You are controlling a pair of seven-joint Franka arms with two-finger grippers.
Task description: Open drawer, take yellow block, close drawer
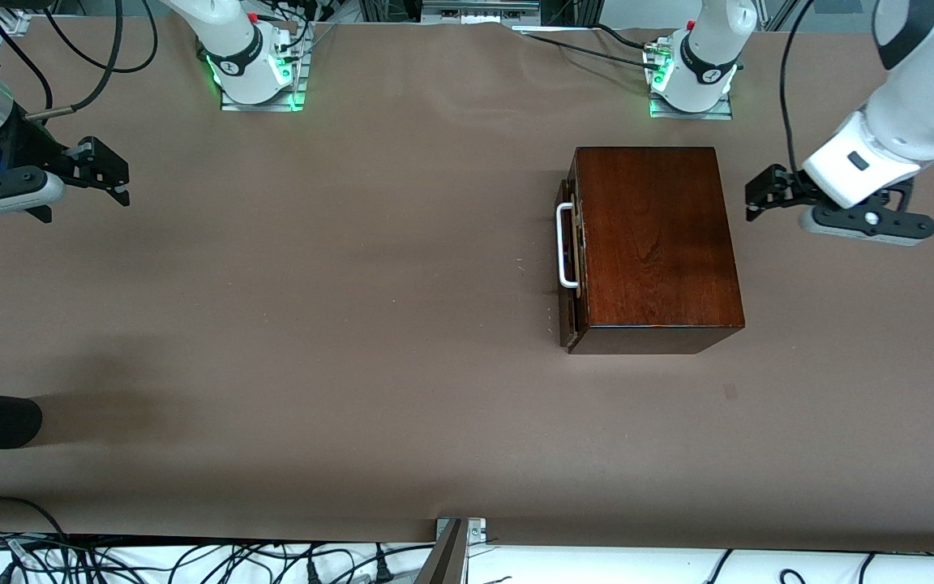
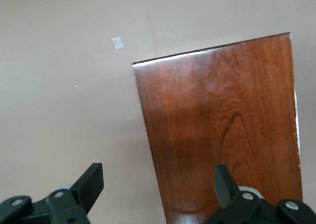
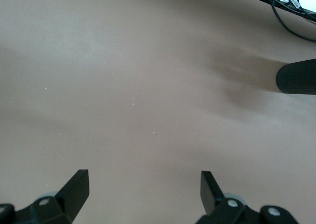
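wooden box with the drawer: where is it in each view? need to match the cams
Front view: the wooden box sits on the table toward the left arm's end, its white handle facing the right arm's end, the drawer shut.
Left wrist view: the box's top fills the picture above the open left gripper.
Right wrist view: not in it; only bare table past the open right gripper.
Shared landmark: the box's glossy dark-wood top.

Drawer (image 1: 571, 259) shut in dark-wood box (image 1: 657, 243), white handle (image 1: 564, 246)
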